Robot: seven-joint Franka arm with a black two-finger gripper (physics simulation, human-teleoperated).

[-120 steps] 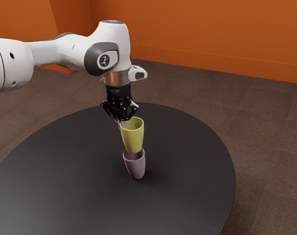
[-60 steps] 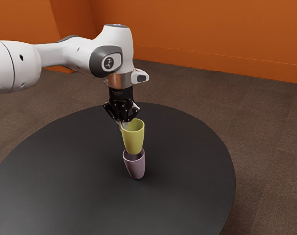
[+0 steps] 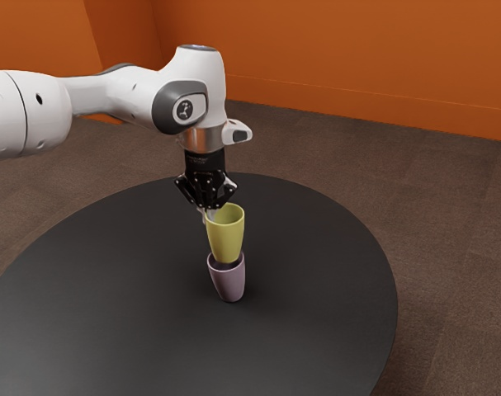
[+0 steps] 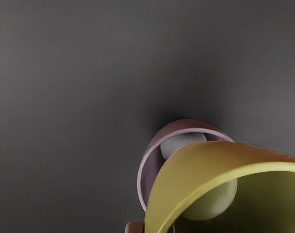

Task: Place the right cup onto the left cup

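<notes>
Black and narrow, the gripper [image 3: 207,214] is pinching the yellow cup [image 3: 226,238] by its wall. That cup is hanging lower than a moment ago, its base seemingly entering the purple cup [image 3: 229,285] on the surface [image 3: 110,289], so the stacking is nearing release.

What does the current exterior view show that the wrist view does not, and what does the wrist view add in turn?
Exterior view: the white arm, the orange wall, the brown floor, the rounded edge of the dark table, and the gripper shut on the rim of the yellow cup.

Wrist view: the round inner bottom of the yellow cup, and part of the paler one inside the purple cup.

Both: the yellow cup over the purple cup's mouth, and the table's dark top.
</notes>
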